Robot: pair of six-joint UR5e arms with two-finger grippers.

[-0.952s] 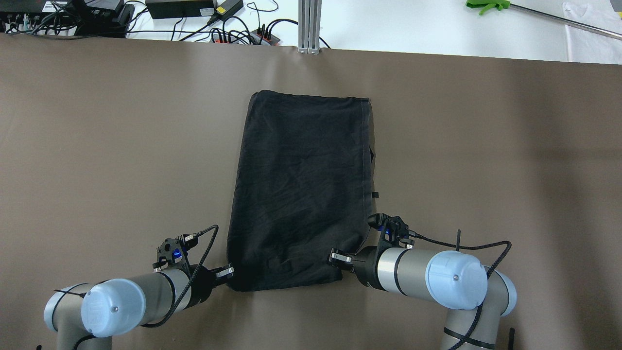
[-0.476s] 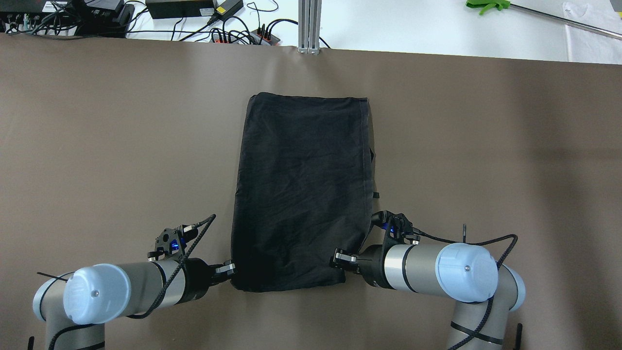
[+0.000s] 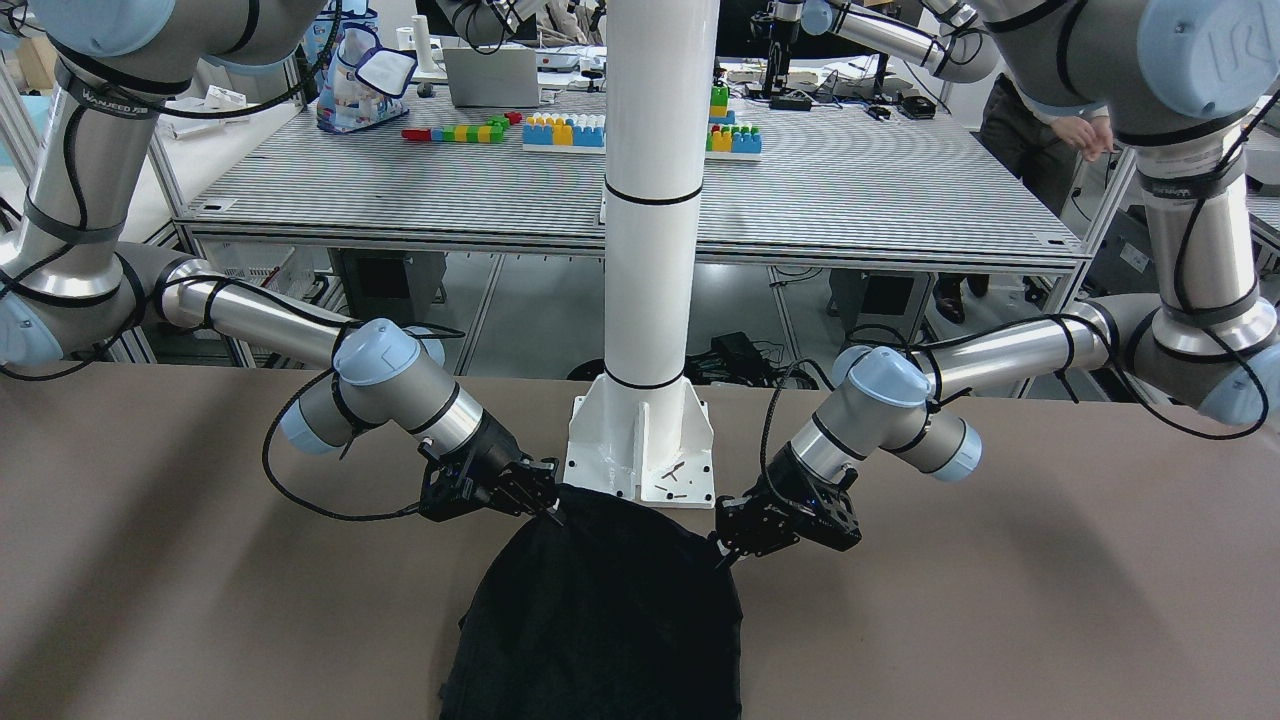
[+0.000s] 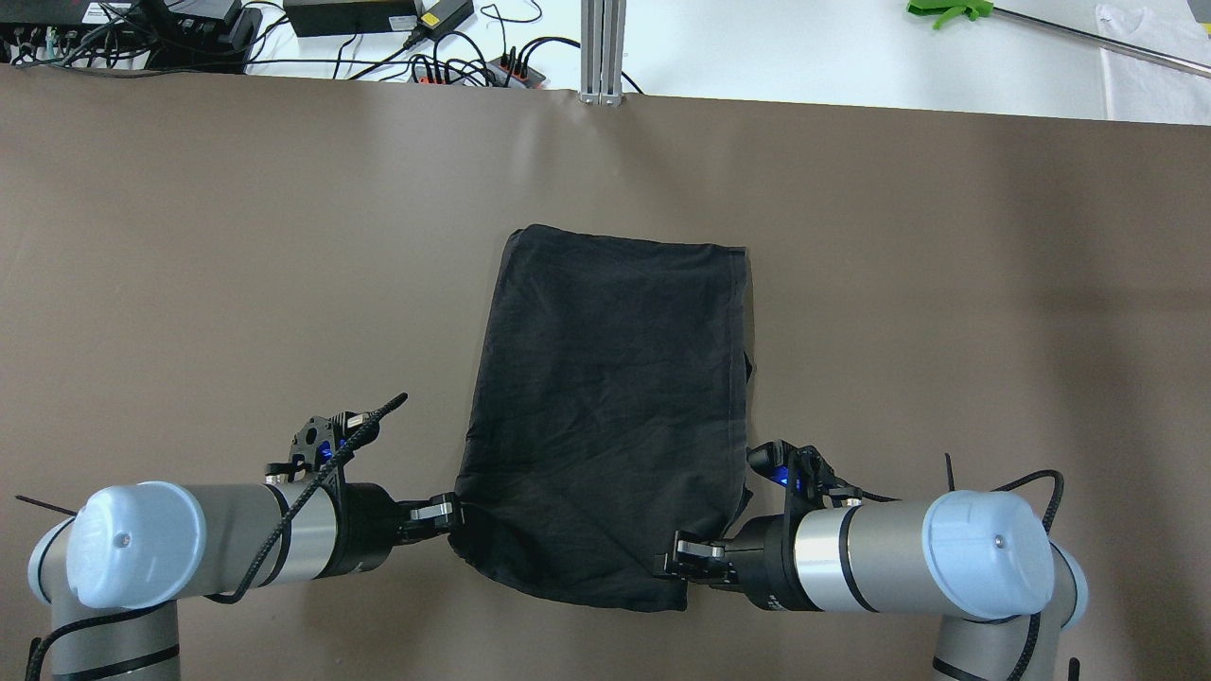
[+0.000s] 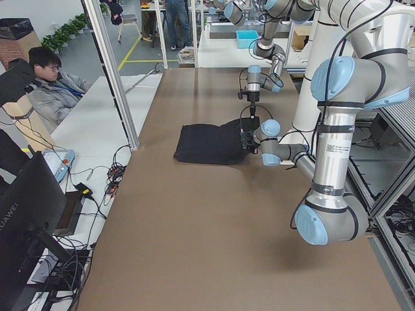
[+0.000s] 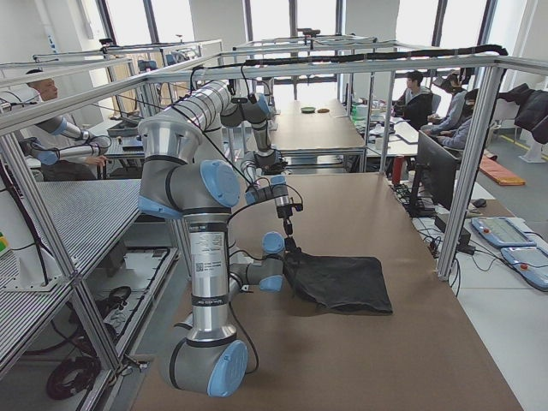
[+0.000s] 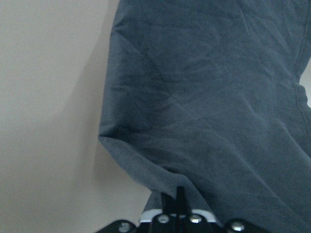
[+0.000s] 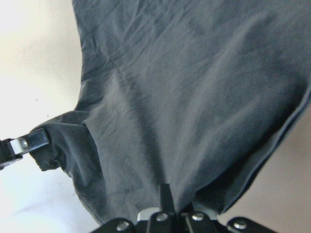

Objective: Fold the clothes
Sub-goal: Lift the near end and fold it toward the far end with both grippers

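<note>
Though seemingly pinched, clothes point(image 4: 605, 397) between left tool point(image 4: 455, 512) and right tool point(image 4: 675, 559).

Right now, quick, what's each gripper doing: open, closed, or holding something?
Left gripper: closed on the black garment, at its near left corner.
Right gripper: closed on its near right corner.

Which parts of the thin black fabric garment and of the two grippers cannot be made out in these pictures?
Black fabric garment: its operator-side end is cut off by the front-facing view's bottom edge.
Left gripper: fingertips buried in cloth, left wrist view.
Right gripper: fingertips buried in cloth, right wrist view.
</note>
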